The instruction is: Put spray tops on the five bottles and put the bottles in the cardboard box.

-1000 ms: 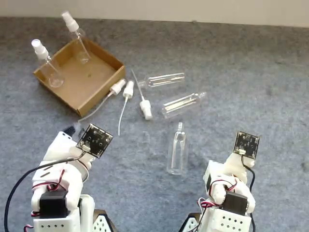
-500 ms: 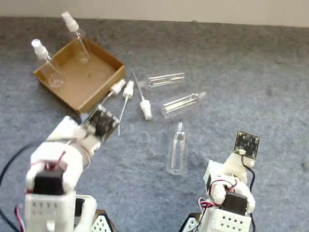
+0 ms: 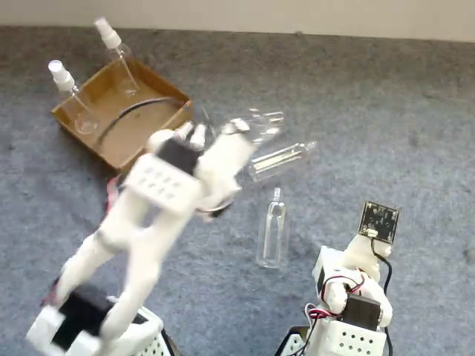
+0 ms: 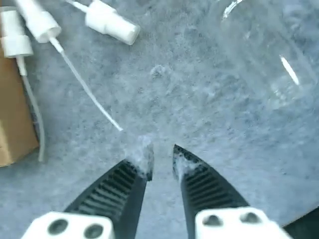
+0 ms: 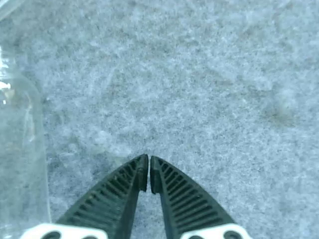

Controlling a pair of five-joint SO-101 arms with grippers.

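My left arm point(image 3: 182, 174) stretches out over the middle of the table and covers part of the loose spray tops. Its gripper point(image 4: 162, 162) hovers well above the carpet, narrowly open and holding nothing. Beyond it lie three white spray tops point(image 4: 110, 25), point(image 4: 37, 22), point(image 4: 15, 44) with thin tubes, and a clear bottle point(image 4: 269, 59) lies off to one side. Three capless bottles point(image 3: 272, 226), point(image 3: 286, 157), point(image 3: 263, 119) lie on the carpet. The cardboard box point(image 3: 148, 141) holds two bottles point(image 3: 74, 104), point(image 3: 119, 63) with tops on. My right gripper point(image 5: 149, 172) is shut and empty beside a bottle point(image 5: 20, 149).
The table is covered in grey carpet point(image 3: 371, 111), open at the right and the far side. The right arm point(image 3: 356, 289) is folded back near the front edge. The box corner point(image 4: 12, 124) sits close to my left gripper.
The left arm has swung up from its folded pose and reached forward over the spray tops toward the lying bottles. The right arm has not moved.
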